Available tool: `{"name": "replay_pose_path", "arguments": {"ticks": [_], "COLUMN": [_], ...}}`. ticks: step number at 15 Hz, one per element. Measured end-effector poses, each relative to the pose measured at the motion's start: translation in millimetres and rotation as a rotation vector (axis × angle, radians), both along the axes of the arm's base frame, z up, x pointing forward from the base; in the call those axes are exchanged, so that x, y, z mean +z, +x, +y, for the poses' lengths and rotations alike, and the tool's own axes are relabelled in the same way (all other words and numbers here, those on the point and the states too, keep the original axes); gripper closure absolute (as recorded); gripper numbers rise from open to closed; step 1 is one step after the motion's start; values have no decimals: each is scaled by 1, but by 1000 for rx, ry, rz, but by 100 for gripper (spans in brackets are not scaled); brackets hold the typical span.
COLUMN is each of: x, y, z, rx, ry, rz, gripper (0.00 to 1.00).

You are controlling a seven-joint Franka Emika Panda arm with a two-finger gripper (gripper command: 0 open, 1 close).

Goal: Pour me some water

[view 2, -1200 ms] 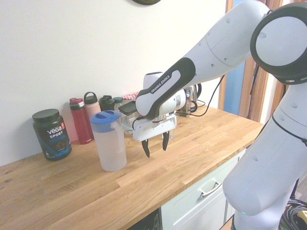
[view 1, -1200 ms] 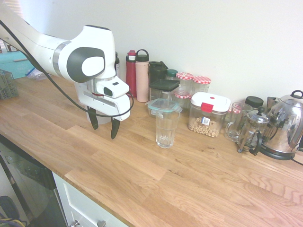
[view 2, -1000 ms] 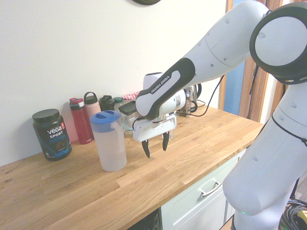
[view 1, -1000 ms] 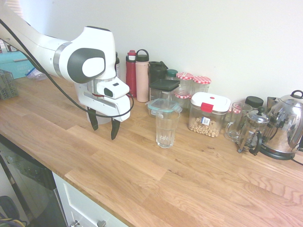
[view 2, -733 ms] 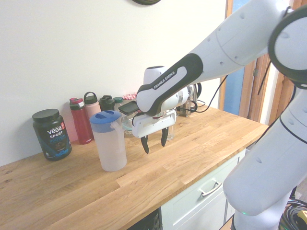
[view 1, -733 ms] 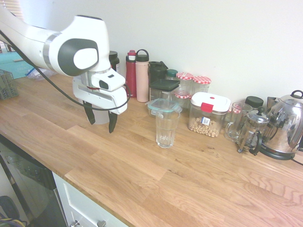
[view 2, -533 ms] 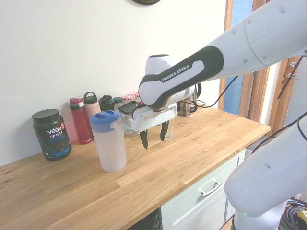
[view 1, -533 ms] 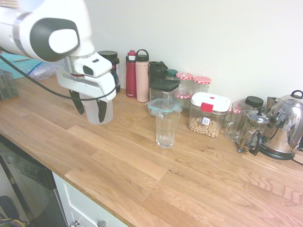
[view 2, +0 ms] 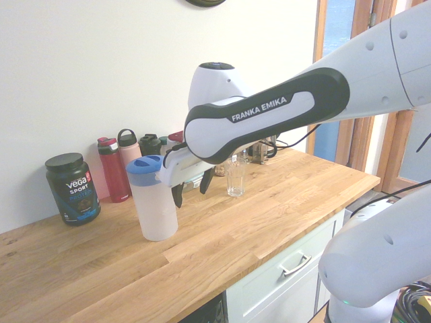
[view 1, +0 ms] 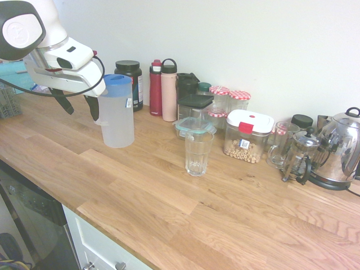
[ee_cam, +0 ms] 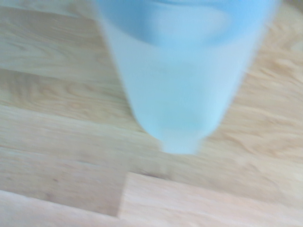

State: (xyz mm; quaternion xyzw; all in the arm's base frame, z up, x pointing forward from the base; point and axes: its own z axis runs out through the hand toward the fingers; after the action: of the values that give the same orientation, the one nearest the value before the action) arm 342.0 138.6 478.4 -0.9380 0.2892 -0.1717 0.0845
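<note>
In the first exterior view, the table [view 1: 169, 191] is a run of pale oak planks with visible grain. Left of centre stands the jug [view 1: 116, 111], a tall, slightly tapered cylinder of frosted white plastic with a blue rim; the water inside cannot be made out. Near the middle of the frame a clear ribbed drinking glass [view 1: 197, 152] stands upright, well apart from the jug. Along the wall behind run a red bottle [view 1: 155, 89], a pink bottle [view 1: 169, 91] and red-checked jar lids, with a shiny steel kettle [view 1: 340, 149] at the far right. In the upper left the gripper [view 1: 77, 107] hangs with its dark, tapered jaws spread wide, holding nothing; one finger shows just beside the jug's wall, and contact cannot be told.

In the second exterior view, the jug [view 2: 153, 198] stands left of centre, with the gripper [view 2: 192, 188] just to its right, jaws parted and empty. A dark tub [view 2: 72, 188] stands at the far left.

In the wrist view, the jug [ee_cam: 184, 80] is a blurred, milky, pale blue shape narrowing toward the wood below.
</note>
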Motion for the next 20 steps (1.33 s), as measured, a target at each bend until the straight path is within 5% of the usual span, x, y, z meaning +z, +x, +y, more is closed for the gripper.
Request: {"name": "replay_pose_path", "arguments": {"ticks": [8, 9, 20], "x": [-11, -8, 0], "y": [44, 47, 54], "z": [28, 27, 21], "rx": [-53, -59, -75], "ry": [-46, -49, -29], "rz": [-120, -126, -132], "gripper": [0, 100, 100]}}
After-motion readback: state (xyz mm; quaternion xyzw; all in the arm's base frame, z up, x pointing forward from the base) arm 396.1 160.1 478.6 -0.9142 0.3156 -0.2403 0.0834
